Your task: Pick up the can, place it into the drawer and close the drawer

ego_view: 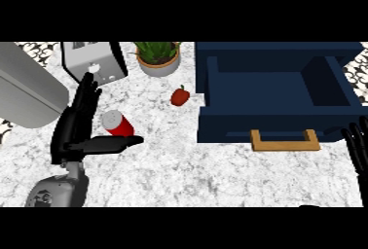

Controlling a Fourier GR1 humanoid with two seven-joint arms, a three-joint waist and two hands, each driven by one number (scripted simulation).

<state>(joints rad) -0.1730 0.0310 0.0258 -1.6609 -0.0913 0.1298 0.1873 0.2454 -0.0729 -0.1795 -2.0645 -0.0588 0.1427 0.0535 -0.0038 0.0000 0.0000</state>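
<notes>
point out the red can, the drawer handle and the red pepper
red cylindrical can with a silver top [119, 125], head view, on its red side wall
tan wooden handle of the dark blue drawer [285, 145], head view, on its front bar
small red pepper [179, 97], head view, on the middle of its body

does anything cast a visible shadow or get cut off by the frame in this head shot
Head view: lighting is flat, with no clear shadow under the red can or red pepper; the right hand is cut by the right edge.
</notes>
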